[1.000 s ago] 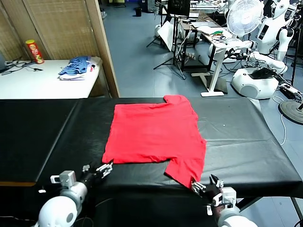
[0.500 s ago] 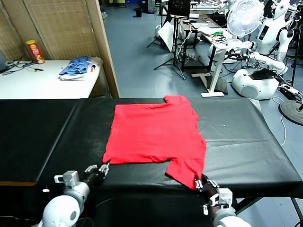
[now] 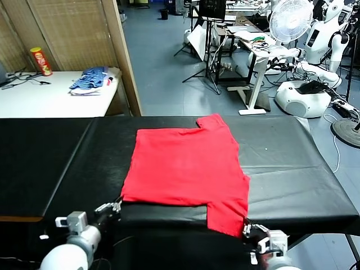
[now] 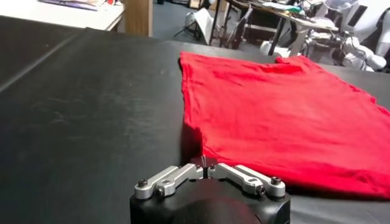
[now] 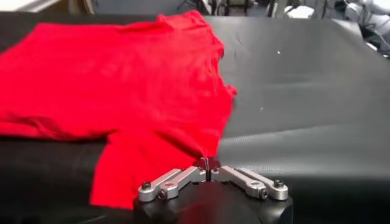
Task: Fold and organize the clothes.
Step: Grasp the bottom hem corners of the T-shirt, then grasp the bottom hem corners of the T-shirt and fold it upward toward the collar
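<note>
While the left gripper point(image 3: 116, 205) and right gripper point(image 3: 246, 228) each pinch the red T-shirt point(image 3: 185, 166) near edge — lift together, evenly — keeping the cloth taut.

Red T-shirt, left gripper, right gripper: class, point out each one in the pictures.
Red T-shirt point(image 3: 185, 163): head view, middle of the flat body.
Left gripper point(image 4: 206, 164): left wrist view, closed tip at the shirt's near corner.
Right gripper point(image 5: 209, 163): right wrist view, closed tip on the sleeve's edge.
</note>
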Robot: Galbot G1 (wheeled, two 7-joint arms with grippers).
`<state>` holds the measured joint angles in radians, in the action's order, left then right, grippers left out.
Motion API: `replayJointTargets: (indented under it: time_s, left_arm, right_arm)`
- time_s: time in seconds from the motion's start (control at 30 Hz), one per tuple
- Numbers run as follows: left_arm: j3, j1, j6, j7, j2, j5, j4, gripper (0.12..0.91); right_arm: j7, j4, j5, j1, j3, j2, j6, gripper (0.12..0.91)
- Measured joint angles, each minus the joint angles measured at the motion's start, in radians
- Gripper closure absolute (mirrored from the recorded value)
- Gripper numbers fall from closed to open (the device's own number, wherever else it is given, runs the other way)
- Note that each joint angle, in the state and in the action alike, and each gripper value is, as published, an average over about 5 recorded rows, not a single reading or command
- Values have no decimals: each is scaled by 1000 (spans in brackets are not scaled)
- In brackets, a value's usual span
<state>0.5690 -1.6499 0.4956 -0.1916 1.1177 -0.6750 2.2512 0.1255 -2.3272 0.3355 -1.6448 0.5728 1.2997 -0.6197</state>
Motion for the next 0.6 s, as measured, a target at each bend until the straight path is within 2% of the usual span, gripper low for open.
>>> replayJointTargets:
  time_s: [0.13,0.33,0.47,0.6]
  left_arm:
    - [-8,24,-28,0,13,-3,8,904]
    - [-32,122,-36,-13,29,6,-32,904]
    - [-51,201,-43,-18,36,45,-83,904]
    - [-74,269,-56,-8,36,97,-147,904]
  right_arm:
    - [-18,80,31,103,-13,-30,63,904]
    - [-37,218,47,273,-53,-82,125,904]
    - [-51,311,21,362,-83,-91,162,904]
    - [-62,401,0,433,-114,-92,189,904]
